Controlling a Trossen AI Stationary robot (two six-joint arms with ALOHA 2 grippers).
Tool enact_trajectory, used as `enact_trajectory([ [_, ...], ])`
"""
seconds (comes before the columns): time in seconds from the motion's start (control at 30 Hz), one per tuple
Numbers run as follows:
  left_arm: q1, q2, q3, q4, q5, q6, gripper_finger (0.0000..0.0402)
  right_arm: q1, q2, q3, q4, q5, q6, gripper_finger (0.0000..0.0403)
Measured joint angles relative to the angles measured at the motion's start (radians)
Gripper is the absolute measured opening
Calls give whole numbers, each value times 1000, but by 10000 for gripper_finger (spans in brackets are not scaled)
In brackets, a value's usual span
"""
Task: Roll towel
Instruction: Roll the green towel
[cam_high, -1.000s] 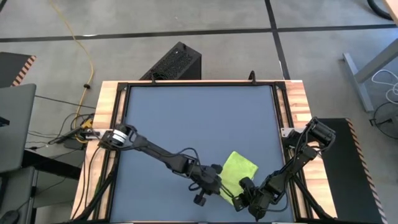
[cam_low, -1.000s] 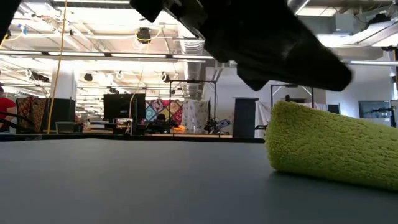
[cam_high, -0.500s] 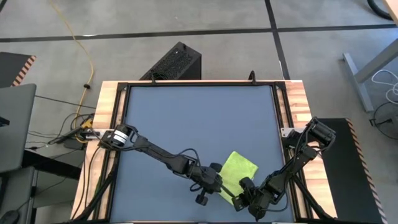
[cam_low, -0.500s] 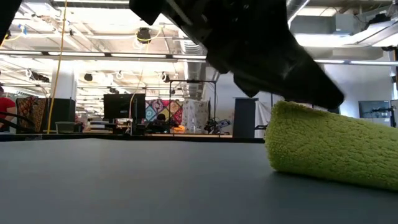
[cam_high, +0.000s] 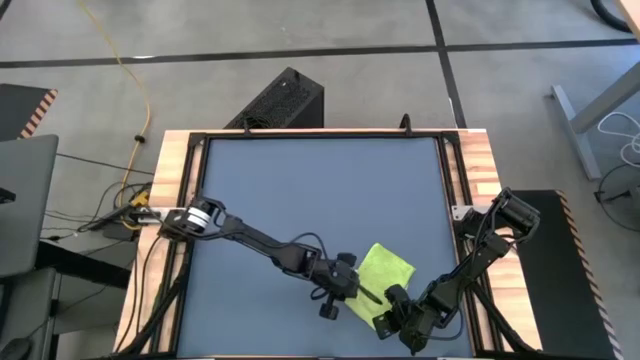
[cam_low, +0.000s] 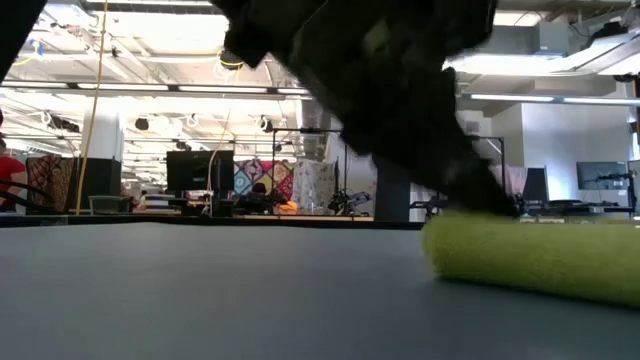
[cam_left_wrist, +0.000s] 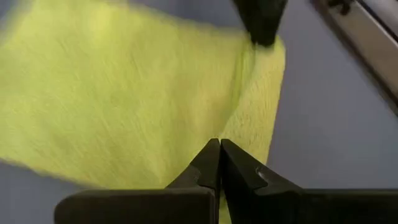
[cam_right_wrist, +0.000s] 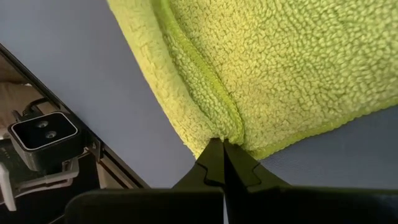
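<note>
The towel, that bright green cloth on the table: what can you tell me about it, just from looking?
The towel is a small lime yellow-green cloth with a nubby, fleecy pile and a stitched hem. It lies folded flat on the dark table, near the front edge and toward the right side. Both grippers are at it: the left gripper is shut with its tips on the cloth, and the right gripper is shut on the towel's corner, where the edge bunches into a fold. It is only just starting to be rolled, with one edge turned over.

towel (cam_low: 540, 255): right end cut off by the low view's edge
left arm (cam_low: 380, 90): blurred dark mass in low view, fingers indistinguishable
towel near edge (cam_high: 372, 305): hidden under both grippers in high view
</note>
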Motion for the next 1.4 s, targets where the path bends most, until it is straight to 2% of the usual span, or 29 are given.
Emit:
enact_trajectory([
  [0.1, -2, 42, -1, 21, 53, -53, 0, 0, 0, 0, 2, -2, 0, 12],
  [0.3, -16, 53, 0, 20, 23, -57, 0, -1, 0, 0, 3, 1, -12, 12],
  [0.47, -2, 53, 0, 6, 23, -65, 0, -3, 1, -1, 13, 6, -87, 37],
  [0.67, 1, 53, 0, -52, 21, -69, 0, -5, 1, 0, 6, 10, -30, 57],
  [1.03, 25, 50, 2, -115, 40, -190, 0, 4, -5, 5, -36, 24, -11, 60],
  [1.23, 36, 49, 2, -122, 50, -199, 0, 19, -33, 6, -78, 71, -11, 61],
  [1.4, 36, 49, 1, -123, 51, -196, 0, 19, -43, 5, -92, 71, -11, 66],
])
